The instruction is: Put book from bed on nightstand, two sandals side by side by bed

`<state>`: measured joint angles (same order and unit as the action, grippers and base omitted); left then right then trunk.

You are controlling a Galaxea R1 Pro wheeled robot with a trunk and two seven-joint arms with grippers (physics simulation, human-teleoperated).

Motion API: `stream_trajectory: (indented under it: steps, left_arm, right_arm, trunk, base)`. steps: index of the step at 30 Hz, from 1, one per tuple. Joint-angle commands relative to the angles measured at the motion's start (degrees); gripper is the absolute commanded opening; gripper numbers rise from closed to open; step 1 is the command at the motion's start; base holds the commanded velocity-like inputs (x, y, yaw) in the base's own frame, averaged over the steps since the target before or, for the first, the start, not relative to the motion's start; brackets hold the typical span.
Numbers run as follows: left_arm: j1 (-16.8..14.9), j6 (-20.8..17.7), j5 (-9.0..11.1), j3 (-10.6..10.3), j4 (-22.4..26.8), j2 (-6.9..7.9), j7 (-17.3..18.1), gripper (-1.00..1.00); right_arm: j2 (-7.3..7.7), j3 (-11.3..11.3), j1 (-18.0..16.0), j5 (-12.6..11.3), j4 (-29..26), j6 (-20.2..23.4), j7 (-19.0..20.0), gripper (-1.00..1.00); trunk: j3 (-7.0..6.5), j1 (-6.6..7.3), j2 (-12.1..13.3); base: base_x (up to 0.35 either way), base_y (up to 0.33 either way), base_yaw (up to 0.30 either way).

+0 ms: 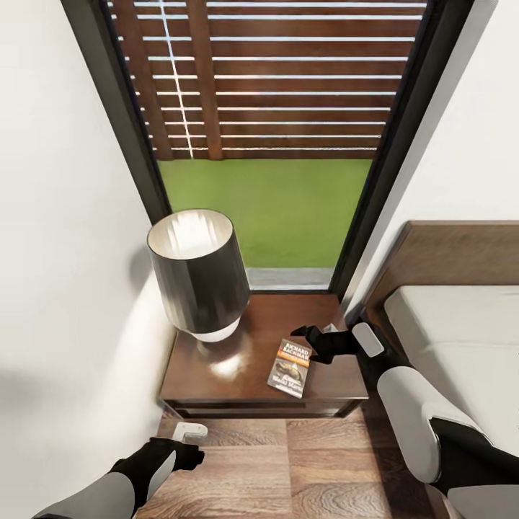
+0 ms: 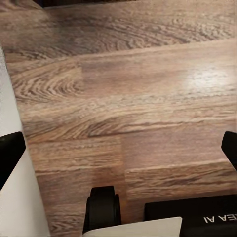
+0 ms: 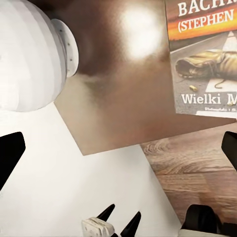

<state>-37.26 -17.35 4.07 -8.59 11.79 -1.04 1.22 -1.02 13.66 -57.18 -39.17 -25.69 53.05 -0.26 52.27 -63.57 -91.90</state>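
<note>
Book down on the nightstand, right gripper hanging just above it.

The book lies flat near the nightstand surface's front edge, beside the lamp. Right gripper hovers jaws apart, holding nothing; left gripper, spread empty, hangs low over the plank floor, wall alongside.

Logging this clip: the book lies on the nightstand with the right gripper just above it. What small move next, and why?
Probably lift the right gripper clear: the book already lies flat on the nightstand beside the lamp, apparently released.
</note>
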Motion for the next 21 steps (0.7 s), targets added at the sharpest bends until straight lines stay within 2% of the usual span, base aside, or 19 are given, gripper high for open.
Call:
stream_trajectory:
  steps: [1,10,21]
  left_arm:
    - [-0.01,-0.31,0.41,-0.47,0.1,0.05,0.01,1.0]
    - [-0.02,-0.31,0.41,-0.47,0.08,0.06,0.01,1.0]
    - [-0.02,-0.31,0.42,-0.47,0.07,0.04,0.01,1.0]
  right_arm:
    - [-0.08,0.44,-0.01,0.21,-0.04,0.14,-0.02,1.0]
    - [-0.11,0.42,0.16,0.16,0.07,-2.88,-0.01,1.0]
    - [-0.12,0.36,0.31,0.39,0.21,-4.01,-0.01,1.0]
  trunk:
    - [-0.15,0.23,0.4]
    - [-1.76,2.21,4.01]
    - [-3.74,4.62,8.42]
  base:
    - [0.0,0.0,0.0]
    - [0.0,0.0,0.0]
    - [0.0,0.0,0.0]
